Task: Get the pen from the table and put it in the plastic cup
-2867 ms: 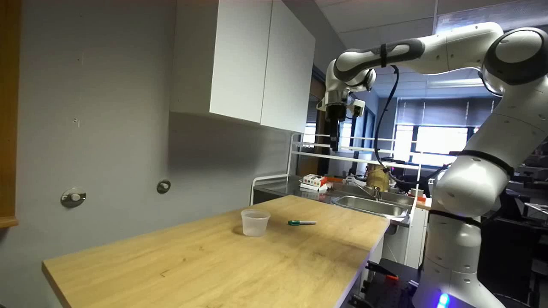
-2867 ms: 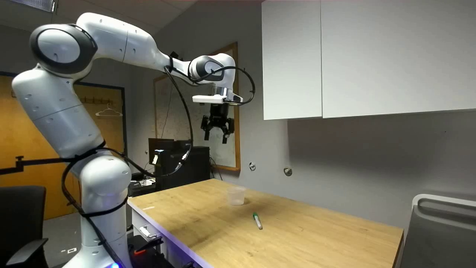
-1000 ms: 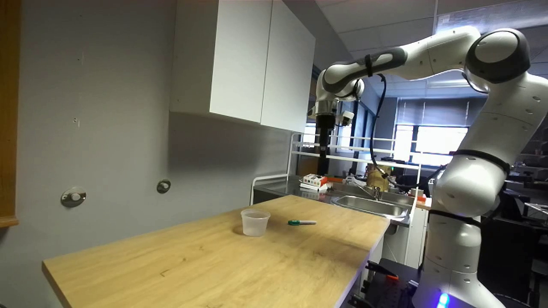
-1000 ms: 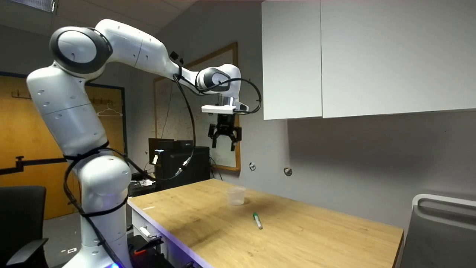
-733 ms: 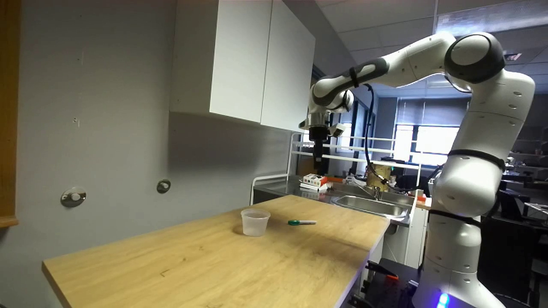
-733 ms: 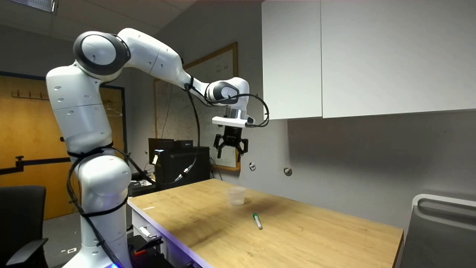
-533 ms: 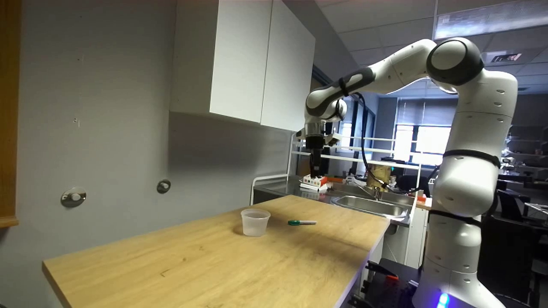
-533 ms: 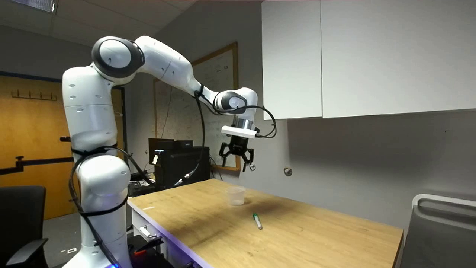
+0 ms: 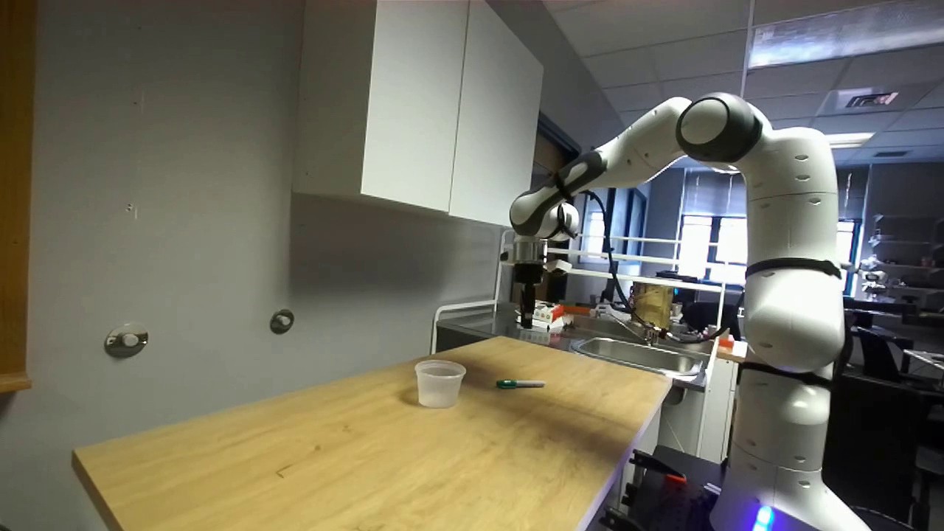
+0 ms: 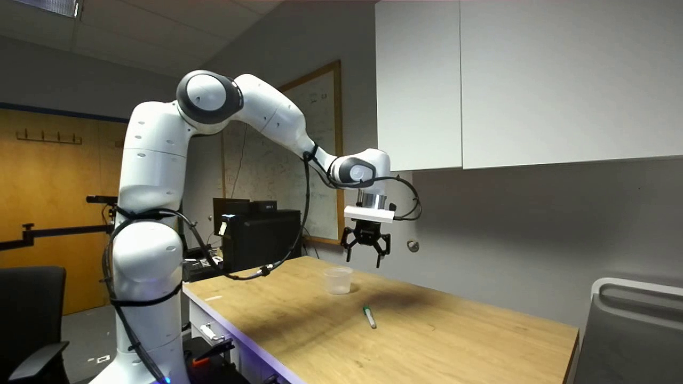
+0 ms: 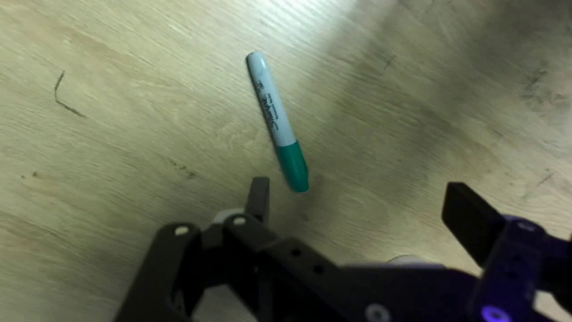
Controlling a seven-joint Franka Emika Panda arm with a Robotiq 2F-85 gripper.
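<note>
The pen, a marker with a light grey barrel and green cap, lies flat on the wood-grain table (image 9: 354,457). It shows in both exterior views (image 9: 521,383) (image 10: 370,317) and in the wrist view (image 11: 273,107). The translucent plastic cup stands upright on the table near the pen's cap end, in both exterior views (image 9: 439,387) (image 10: 338,281). My gripper (image 10: 364,262) is open and empty, fingers pointing down, above the table and apart from pen and cup. In the wrist view, my gripper's fingers (image 11: 357,183) are wide apart and the cap's tip appears near the left finger.
A white wall cabinet (image 9: 420,110) hangs above the table by the wall. A metal sink (image 9: 641,358) and small boxes (image 9: 547,313) are beyond the table's end, with a white rail (image 9: 472,304). The arm's cable (image 10: 307,213) hangs loose beside it.
My arm has lowered a good deal and reached out over the table, bringing the open gripper down towards the pen's area. The pen and cup have not moved.
</note>
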